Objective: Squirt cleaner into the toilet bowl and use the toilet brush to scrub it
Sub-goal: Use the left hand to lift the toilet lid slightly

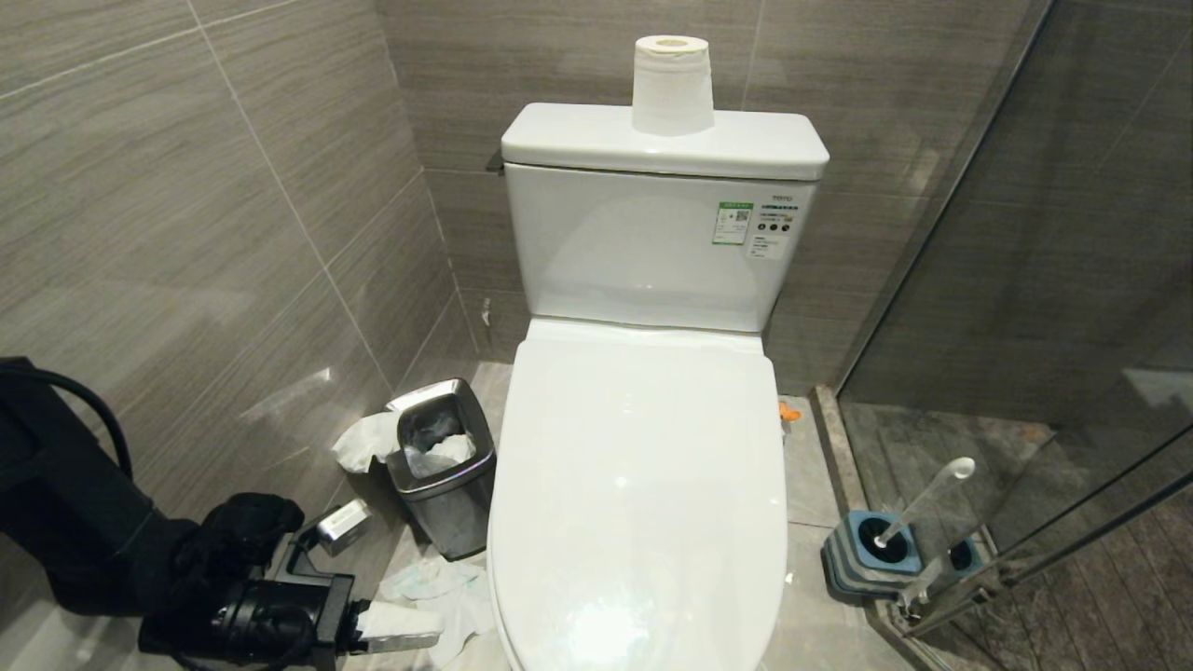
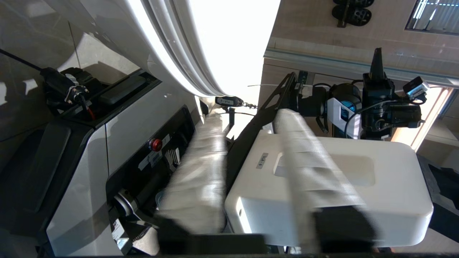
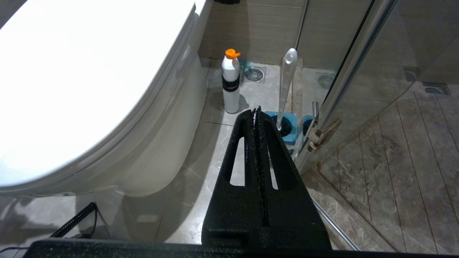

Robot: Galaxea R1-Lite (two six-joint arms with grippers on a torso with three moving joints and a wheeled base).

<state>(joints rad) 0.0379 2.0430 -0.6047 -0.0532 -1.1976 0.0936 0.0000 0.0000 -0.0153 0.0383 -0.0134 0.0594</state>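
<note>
Left end effector low, fingers parted; right end effector closed.

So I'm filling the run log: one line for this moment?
toilet lid: closed | toilet brush: in holder | left hand: low beside toilet, opening | right hand: shut, empty
</note>
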